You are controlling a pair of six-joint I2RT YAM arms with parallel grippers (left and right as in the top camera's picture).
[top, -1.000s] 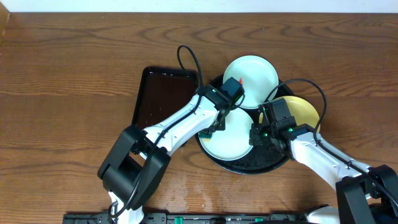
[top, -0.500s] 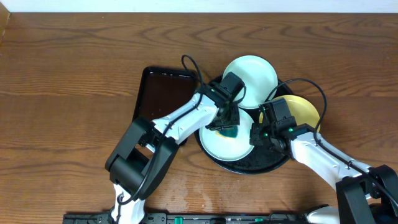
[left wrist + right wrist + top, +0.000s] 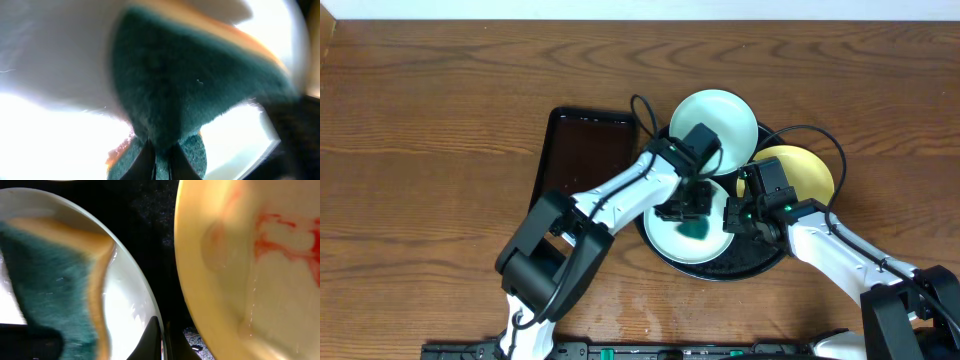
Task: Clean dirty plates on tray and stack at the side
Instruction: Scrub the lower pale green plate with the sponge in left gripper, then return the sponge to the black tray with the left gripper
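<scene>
Near plate, mint-white, sits front-centre on the black tray. It's round, so no long axis. Left gripper is right over it, jaws clamped on a green sponge pressed flat to the plate's middle. Right gripper is at the plate's right rim, jaws together, prob. pinching it steady. Yellow plate, red smears, is just right of that, nearer the R arm. Far plate is at the tray's back edge. No readable writing or brands.

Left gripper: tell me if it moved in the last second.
Yes: the left gripper, shut on the sponge, slid right, away from the rectangular tray, from the left edge of the near plate to its middle.
</scene>
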